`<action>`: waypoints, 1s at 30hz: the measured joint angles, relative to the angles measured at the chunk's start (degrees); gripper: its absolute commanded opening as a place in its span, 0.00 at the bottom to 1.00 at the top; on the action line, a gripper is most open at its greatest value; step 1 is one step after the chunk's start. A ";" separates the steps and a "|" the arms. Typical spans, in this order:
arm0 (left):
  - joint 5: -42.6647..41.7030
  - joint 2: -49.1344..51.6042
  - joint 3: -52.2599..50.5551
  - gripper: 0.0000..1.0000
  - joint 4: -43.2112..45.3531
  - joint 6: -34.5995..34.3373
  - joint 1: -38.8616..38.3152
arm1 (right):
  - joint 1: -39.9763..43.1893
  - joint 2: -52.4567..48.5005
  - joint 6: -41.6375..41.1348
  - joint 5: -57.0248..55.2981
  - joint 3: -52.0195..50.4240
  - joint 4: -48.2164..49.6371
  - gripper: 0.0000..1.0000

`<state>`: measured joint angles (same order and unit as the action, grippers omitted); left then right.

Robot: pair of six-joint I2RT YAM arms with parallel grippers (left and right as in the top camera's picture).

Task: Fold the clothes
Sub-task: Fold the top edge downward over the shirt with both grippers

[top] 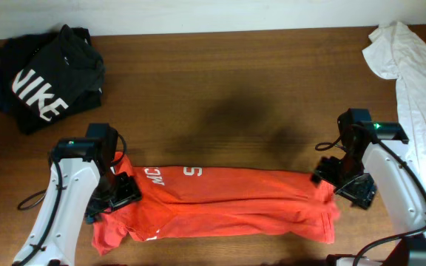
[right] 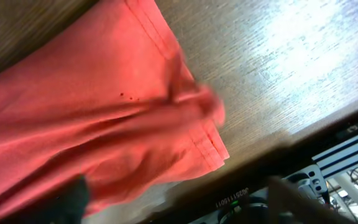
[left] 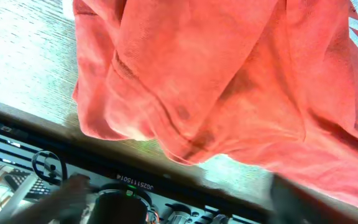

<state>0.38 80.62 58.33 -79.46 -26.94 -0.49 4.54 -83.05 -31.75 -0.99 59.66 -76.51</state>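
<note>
The T-shirt [top: 228,203] lies flat on the bench [top: 220,96] as a long, lengthwise-folded band. Its long axis runs straight from the left pincer [top: 117,196] to the right pincer [top: 342,185]. The sleeve end is at the left pincer and the stitched hem is at the right one. White lettering [top: 172,175] shows on the upper layer, just inboard of the left pincer.

Both arms reach in from the near side with elbows bent outward, each wrist tipped down over one end of the band.

In the left wrist view the left pincer [left: 179,185] stands wide. Its blurred fingers [left: 73,186] are far apart and the rumpled T-shirt [left: 229,81] lies ahead of them, not between them. The right pincer [right: 179,196] is likewise spread wide, with the hem corner of the T-shirt [right: 73,124] lying just ahead of it.

The bench's near edge runs close behind both pincers. Bare wood opens beyond the shirt on the far side. A black garment [top: 46,77] lies far beyond the left pincer, and a white garment [top: 413,66] is beyond and outboard of the right one.
</note>
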 measured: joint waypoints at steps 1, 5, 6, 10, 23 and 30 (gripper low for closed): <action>0.00 0.00 0.00 0.99 0.00 0.04 0.00 | 0.00 0.00 0.07 -0.02 0.00 0.68 0.99; -1.75 0.00 -0.09 0.99 4.15 0.35 0.00 | 0.00 0.00 0.28 0.61 0.00 4.24 0.98; -3.32 0.00 -0.11 0.99 7.13 2.10 0.00 | 0.02 0.00 0.83 1.29 0.00 5.84 0.99; -8.55 0.00 -0.20 0.56 13.31 7.93 0.00 | 0.04 0.00 4.35 4.37 0.00 7.67 0.52; -10.67 20.02 -0.31 0.01 20.63 10.45 1.81 | -3.52 -3.06 3.72 16.39 -18.80 29.31 0.08; -11.78 23.85 -0.83 0.01 22.25 10.38 8.50 | -2.71 -9.07 1.70 17.11 -16.61 29.55 0.04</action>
<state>-11.40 104.47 57.49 -57.21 -16.56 8.01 1.83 -92.12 -30.04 16.12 43.05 -46.96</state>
